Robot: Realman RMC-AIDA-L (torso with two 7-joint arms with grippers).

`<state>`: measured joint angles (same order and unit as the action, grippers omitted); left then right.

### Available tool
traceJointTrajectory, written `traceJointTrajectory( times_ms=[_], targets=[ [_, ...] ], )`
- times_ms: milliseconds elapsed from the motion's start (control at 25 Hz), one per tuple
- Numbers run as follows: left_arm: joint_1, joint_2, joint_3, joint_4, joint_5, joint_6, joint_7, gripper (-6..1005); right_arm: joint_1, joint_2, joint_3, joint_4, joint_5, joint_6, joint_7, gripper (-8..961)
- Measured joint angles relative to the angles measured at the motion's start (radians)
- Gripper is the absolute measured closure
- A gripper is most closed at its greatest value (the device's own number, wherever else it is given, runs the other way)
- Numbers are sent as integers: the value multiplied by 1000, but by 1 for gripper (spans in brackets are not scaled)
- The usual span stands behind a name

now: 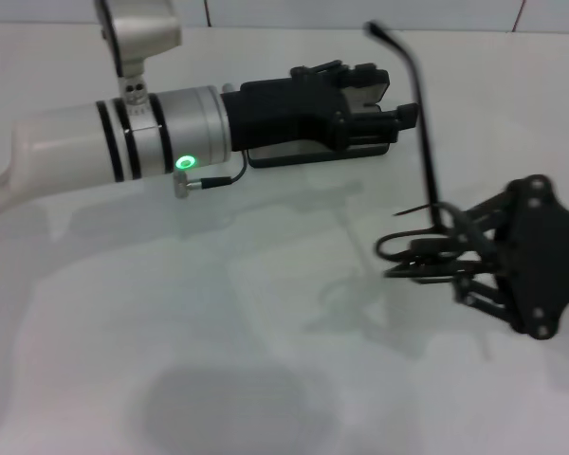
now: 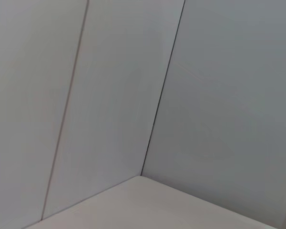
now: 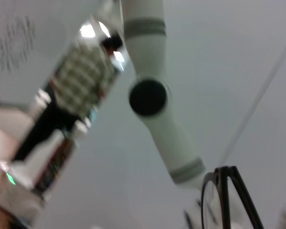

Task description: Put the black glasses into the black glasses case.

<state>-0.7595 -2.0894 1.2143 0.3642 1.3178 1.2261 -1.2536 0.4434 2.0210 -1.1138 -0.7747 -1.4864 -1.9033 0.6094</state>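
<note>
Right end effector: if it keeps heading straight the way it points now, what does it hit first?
Holding the black glasses, the right end effector points toward the robot's left over bare table. The way looks free; depth is unclear.

Your left arm (image 1: 95, 142) is white with black bands, a silver collar, green indicator light (image 1: 183, 162) and thin cable; both grippers (image 1: 337, 100) are matte black.

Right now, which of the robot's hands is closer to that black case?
Left. The left gripper is right over the black glasses case, covering most of it. The right gripper is off to the side, holding the black glasses.
</note>
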Motion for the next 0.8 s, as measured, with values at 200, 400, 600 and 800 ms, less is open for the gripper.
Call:
traceJointTrajectory(
  times_ms=[200, 400, 600, 800],
  targets=[
    [-16, -9, 2, 4, -31, 2, 44, 106, 158, -5, -41, 239, 16, 27, 94, 846],
    [15, -12, 2, 0, -99, 58, 157, 107, 218, -9, -46, 329, 15, 135, 214, 847],
    [59, -15, 2, -3, -169, 133, 272, 108, 218, -10, -53, 324, 7, 209, 322, 847],
    [71, -15, 18, -5, -180, 166, 313, 108, 221, -14, -52, 322, -11, 252, 379, 847]
  ],
)
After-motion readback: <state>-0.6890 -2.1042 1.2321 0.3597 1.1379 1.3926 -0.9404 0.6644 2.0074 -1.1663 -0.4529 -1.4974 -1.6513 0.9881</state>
